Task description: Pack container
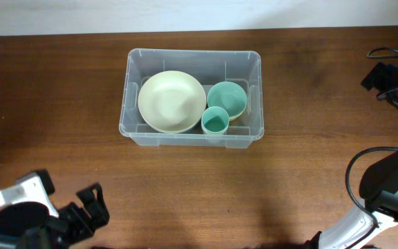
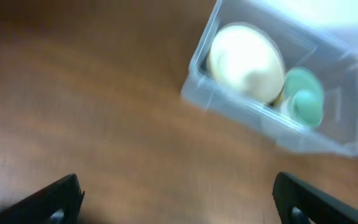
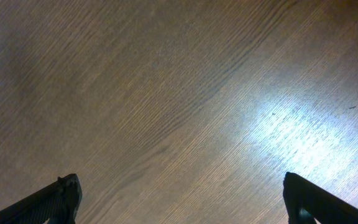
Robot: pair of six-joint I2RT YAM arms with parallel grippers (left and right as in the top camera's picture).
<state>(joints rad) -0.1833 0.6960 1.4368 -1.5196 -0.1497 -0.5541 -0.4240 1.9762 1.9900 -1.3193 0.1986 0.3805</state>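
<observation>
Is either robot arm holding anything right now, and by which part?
Nothing is held: the left gripper and the right gripper are both open and empty, and neither touches the container.

Black arms (image 1: 387, 185) (white casings (image 1: 356, 225), black cables (image 1: 365, 152))

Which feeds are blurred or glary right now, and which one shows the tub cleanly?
Overhead: sharp, evenly lit, the tub and the cream bowl inside it read cleanly. Left wrist: blurred, the tub's edges smear and the top right corner washes out white. Right wrist: wood grain in focus, but a bright glare patch sits on the table at right.
</observation>
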